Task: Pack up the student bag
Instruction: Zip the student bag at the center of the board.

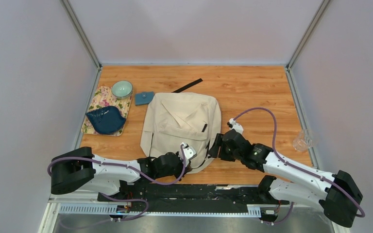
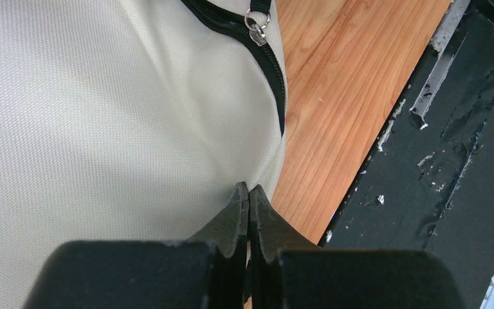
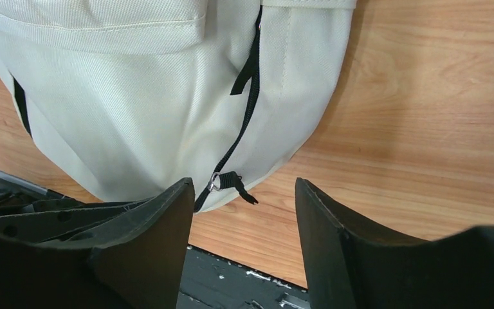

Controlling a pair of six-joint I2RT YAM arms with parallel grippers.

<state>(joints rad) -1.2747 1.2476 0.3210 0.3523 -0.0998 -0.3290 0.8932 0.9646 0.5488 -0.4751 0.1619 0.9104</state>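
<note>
Opening the zip before anything goes in
The student bag (image 1: 179,121) lies flat in the middle of the counter (image 1: 252,92), its near edge close to the arms. The left tool (image 2: 249,188) is clenched on the bag's near hem, the fabric creasing toward its tips. The right tool (image 3: 243,183) hangs released over the zipper pull (image 3: 215,182). Next, likely: the right drops, pinches that small tab squarely and draws it along the zip while the left anchors the cloth
</note>
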